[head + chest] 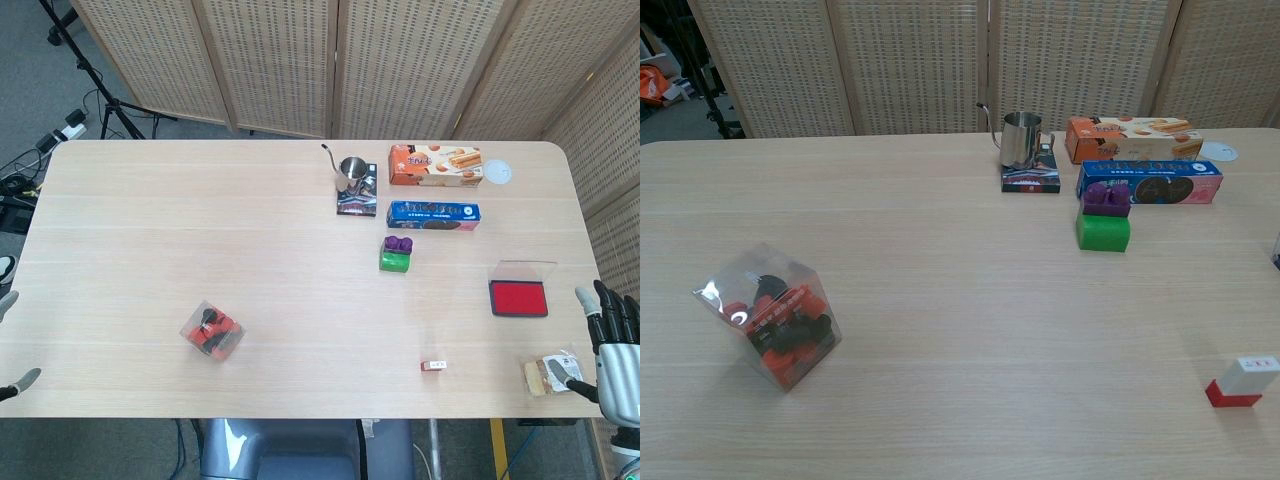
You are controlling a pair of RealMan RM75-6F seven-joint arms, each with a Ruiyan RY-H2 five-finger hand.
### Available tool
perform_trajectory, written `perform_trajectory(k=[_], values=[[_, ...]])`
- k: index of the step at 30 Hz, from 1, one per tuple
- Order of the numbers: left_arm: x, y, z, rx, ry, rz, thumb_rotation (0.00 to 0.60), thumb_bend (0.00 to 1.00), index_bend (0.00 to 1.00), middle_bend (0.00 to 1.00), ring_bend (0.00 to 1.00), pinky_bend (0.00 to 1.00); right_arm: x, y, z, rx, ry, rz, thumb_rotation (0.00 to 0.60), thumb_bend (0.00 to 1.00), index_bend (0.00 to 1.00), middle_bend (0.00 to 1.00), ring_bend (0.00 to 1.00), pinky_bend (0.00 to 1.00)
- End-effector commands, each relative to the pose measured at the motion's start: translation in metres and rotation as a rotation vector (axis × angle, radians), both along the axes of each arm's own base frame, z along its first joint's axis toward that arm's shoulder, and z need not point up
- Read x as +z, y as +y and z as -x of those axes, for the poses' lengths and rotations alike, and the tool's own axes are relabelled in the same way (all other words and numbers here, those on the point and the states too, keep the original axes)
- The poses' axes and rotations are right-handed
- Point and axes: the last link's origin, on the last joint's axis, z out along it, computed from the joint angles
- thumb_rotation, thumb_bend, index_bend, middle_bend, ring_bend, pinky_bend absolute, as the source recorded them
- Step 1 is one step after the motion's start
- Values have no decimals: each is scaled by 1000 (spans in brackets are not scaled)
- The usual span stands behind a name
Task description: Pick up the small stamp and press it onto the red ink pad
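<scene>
Small stamp (pixel 434 366), at eight o'clock from the red ink pad (pixel 518 298), should be pinched squarely by the released, empty right hand (pixel 612 350).

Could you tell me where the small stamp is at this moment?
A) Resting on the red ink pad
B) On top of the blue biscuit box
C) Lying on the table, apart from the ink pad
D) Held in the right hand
C: the small stamp lies on the bare table near the front edge, clear of the red ink pad, and the right hand at the table's edge holds nothing.
</scene>
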Motion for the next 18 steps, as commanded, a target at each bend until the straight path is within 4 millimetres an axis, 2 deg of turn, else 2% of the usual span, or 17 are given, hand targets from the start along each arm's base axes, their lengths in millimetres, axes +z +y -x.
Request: perform_trajectory(k=[1, 13, 14, 15, 16, 17, 18], values=[[1, 0, 0, 0, -2, 1, 600, 1, 0, 0, 0, 0, -2, -2, 0, -16, -2, 4, 600, 0, 0, 0, 0, 0], [1, 0, 1, 3, -6, 8, 600, 0, 0, 0, 0, 0, -2, -5, -2, 9, -49, -36, 600, 0, 0, 23, 0, 0], [1, 0, 1, 6, -5, 9, 600, 0, 0, 0, 0, 0, -3, -5, -1, 13, -47, -45, 600, 0, 0, 85, 28, 3], [0, 1, 1, 8, -4, 11, 600, 0, 0, 0, 0, 0, -3, -6, -1, 17, -46, -55, 600, 0, 0, 192, 109, 47], [0, 2, 2, 12, -2, 14, 600, 0, 0, 0, 0, 0, -3, -6, 0, 21, -45, -68, 600, 0, 0, 326, 235, 142], [-1, 3, 2, 16, 0, 18, 600, 0, 0, 0, 0, 0, -3, -7, 0, 28, -46, -82, 600, 0, 0, 416, 341, 236], [-2, 4, 2, 16, 3, 21, 600, 0, 0, 0, 0, 0, -4, -7, -1, 37, -47, -89, 600, 0, 0, 546, 495, 407]])
